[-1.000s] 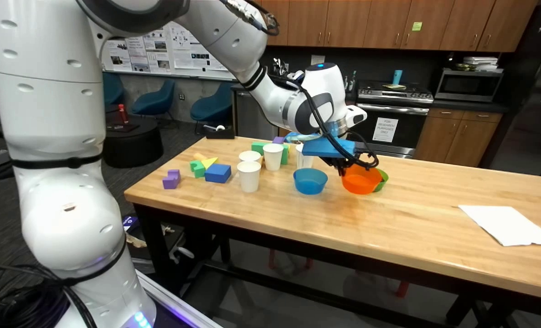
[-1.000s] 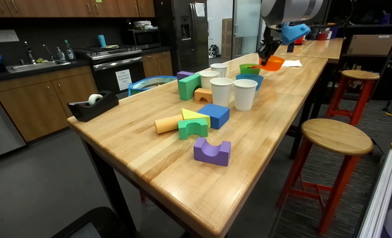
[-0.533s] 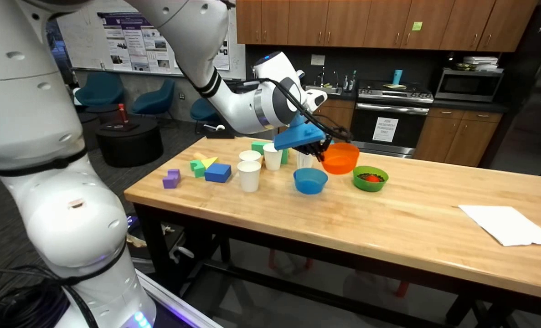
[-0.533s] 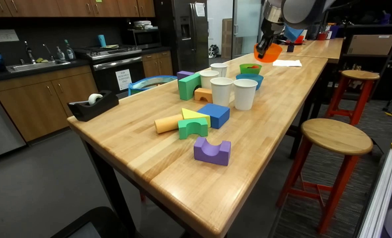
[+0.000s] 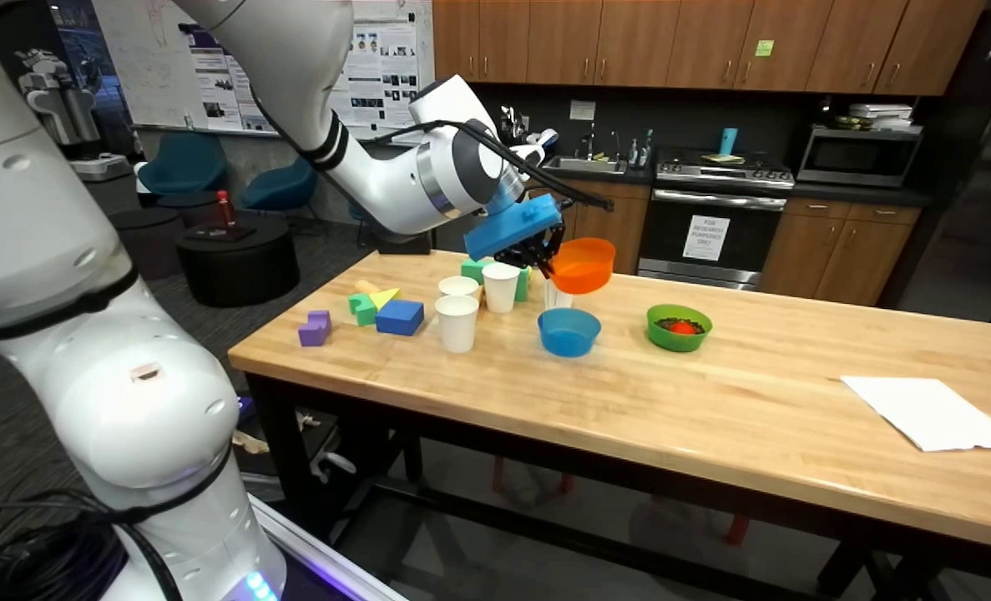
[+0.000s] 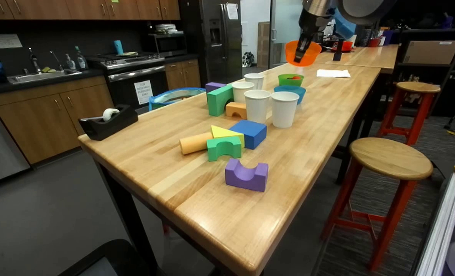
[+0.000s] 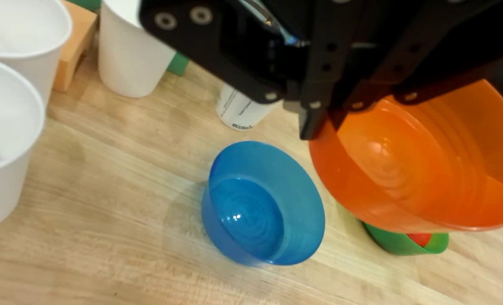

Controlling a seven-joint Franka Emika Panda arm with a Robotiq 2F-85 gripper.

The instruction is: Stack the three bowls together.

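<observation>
My gripper (image 7: pixel 324 125) is shut on the near wall of the orange bowl (image 7: pixel 404 169), one finger inside and one outside. In both exterior views the orange bowl (image 5: pixel 585 265) (image 6: pixel 312 55) hangs tilted in the air, held by the gripper (image 5: pixel 548 265) (image 6: pixel 301 55). The blue bowl (image 5: pixel 569 334) stands upright on the table, below the held bowl and apart from it. It looks empty in the wrist view (image 7: pixel 251 212). The green bowl (image 5: pixel 670 340) stands beyond the blue one with a red thing and dark bits inside. In the wrist view the orange bowl partly hides the green bowl (image 7: pixel 393 242).
Several white cups (image 5: pixel 457 324) stand beside the blue bowl; one (image 7: pixel 243 108) is close to it in the wrist view. Coloured blocks (image 6: pixel 248 134) lie farther along the table. A white paper (image 5: pixel 933 413) and a tape dispenser (image 6: pixel 108 124) also lie on the table.
My gripper has lifted the orange bowl and carried it away from the green bowl to above and behind the blue bowl. The green bowl's inside now shows. The blue and green bowls have stayed put.
</observation>
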